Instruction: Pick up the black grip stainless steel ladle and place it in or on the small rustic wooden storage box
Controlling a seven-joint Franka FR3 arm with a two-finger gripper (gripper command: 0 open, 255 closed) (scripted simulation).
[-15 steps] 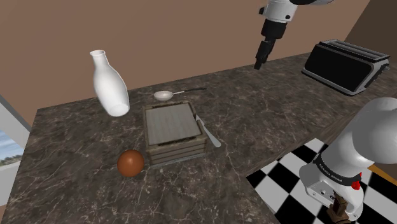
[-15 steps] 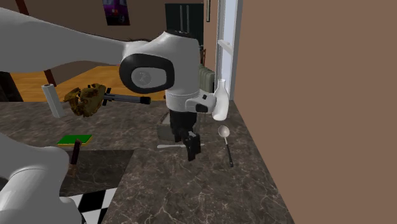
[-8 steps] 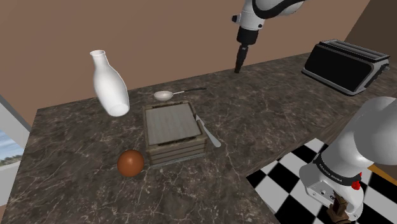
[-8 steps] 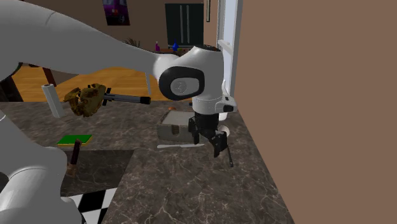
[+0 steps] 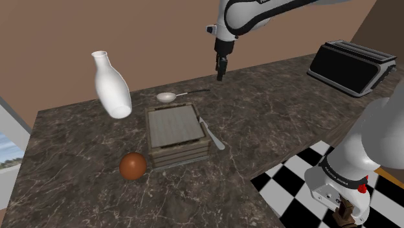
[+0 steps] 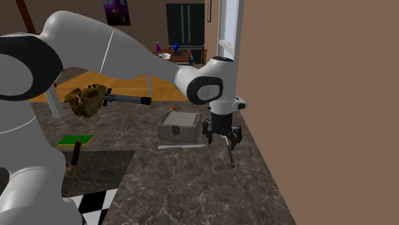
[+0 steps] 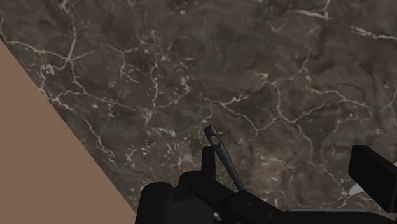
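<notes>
The ladle (image 5: 184, 94) lies flat on the tabletop (image 5: 278, 110), just beyond the wooden box (image 5: 180, 154). The end effector (image 5: 220, 72) hangs over the handle's tip, spread wide and empty. The ladle is probably stiff, light and slick, so pinching the black grip looks best.

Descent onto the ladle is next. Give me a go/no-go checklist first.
1. State of fingers: ok, open and standing apart.
2. Position of gripper: ok, above the tip end of the ladle handle.
3. Centring of handle between fingers: not ok, it lies close to one finger.
4. Ladle lying flat on the countertop: ok.
5. Wooden box upright next to the ladle's bowl: ok.
6. Clearance from the wall during descent: cannot tell.
</notes>
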